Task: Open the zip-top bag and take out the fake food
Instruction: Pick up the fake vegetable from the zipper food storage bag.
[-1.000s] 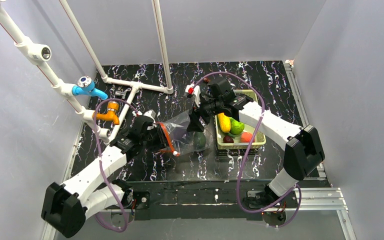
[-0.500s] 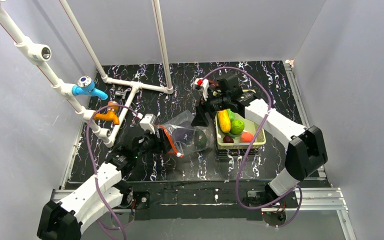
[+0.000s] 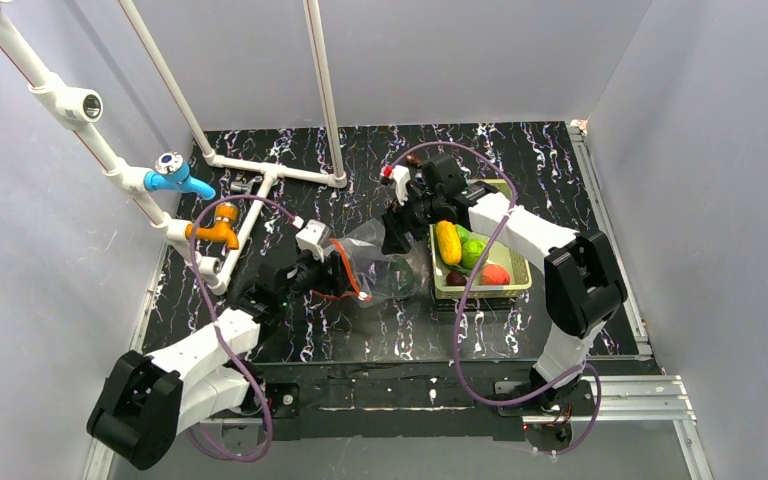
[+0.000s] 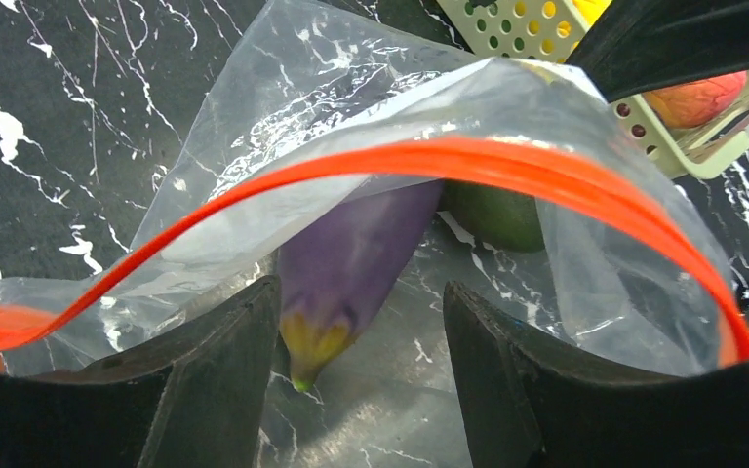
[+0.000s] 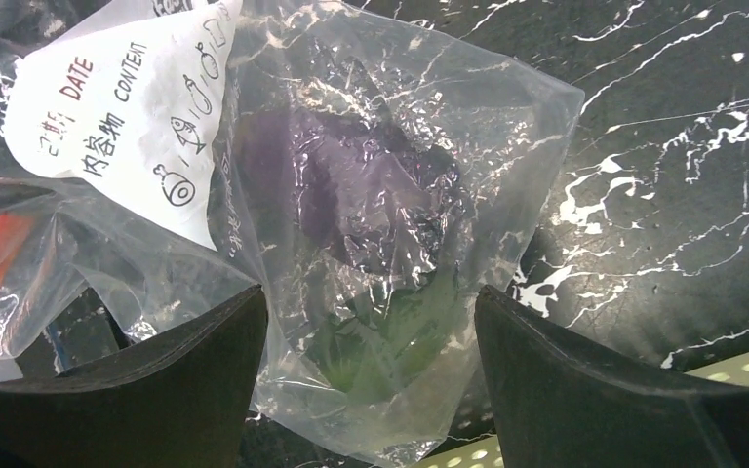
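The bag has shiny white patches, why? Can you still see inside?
Right wrist view: light bounces off the crinkly zip-top bag, so white glare hides parts of the purple eggplant inside. Left wrist view: less glare, the eggplant shows clearly. Top external view: only a faint shine.

Clear bag, purple eggplant inside

Two white-shelled jointed arms, left arm at 8 o'clock, right arm at 3 o'clock, blocky black joint housings, looping purple cables, matte black wedge-shaped fingers
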`<state>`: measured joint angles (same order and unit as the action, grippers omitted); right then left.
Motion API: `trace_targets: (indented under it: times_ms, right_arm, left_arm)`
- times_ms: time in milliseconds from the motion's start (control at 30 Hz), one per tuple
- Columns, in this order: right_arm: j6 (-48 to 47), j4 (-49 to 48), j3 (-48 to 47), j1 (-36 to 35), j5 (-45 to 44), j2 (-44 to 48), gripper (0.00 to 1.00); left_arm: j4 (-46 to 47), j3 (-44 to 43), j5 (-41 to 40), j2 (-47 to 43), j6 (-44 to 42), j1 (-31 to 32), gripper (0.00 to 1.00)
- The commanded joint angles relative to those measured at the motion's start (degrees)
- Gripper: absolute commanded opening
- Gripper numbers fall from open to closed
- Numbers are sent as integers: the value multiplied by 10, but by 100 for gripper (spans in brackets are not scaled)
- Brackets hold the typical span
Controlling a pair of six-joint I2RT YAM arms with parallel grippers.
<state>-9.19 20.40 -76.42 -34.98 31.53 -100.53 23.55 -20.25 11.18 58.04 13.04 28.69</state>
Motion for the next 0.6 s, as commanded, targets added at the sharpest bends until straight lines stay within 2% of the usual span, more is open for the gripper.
trace_targets:
  times_ms: [0,200,233,267,567]
  right_arm:
    - [1,-15,-37,-1,-19,-9,84]
    - [1,2,-54,-1,-16,-41,84]
    - [77,7,-57,-1,-15,-45,84]
    - [86,10,-59,-1,-16,-50,84]
    - [87,44,-78,-1,-15,-82,84]
  left_arm:
    - [86,10,0,35,-52,-6,61]
    - [116,-13,14,129,-55,-13,67]
    - [124,-16,16,142,-53,-14,69]
    - [129,-20,16,152,-51,-15,70]
    - [148,-44,58,222,-33,-18,70]
